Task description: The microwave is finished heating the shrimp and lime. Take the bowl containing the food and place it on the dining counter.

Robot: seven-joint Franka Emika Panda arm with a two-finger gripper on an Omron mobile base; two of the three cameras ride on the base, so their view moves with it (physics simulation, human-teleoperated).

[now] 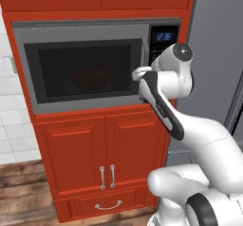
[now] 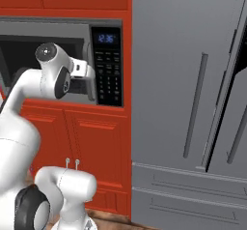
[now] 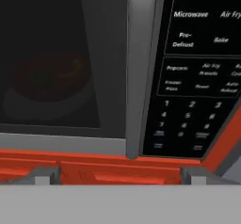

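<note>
Microwave (image 1: 85,63) shut, red cabinets (image 1: 102,154), fridge (image 2: 193,103)

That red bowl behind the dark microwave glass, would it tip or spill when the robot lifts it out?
Probably not easily: the shallow, wide red-orange bowl looks low and broad, so it should sit stably. It seems rigid. Its contents are blurred behind the closed grey steel microwave door, so anything round inside might roll if the bowl is tilted.

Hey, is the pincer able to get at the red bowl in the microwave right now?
Probably not yet. The bowl sits behind the microwave's closed dark glass door. The open pincer hovers near the door handle, so the door needs opening first.
</note>
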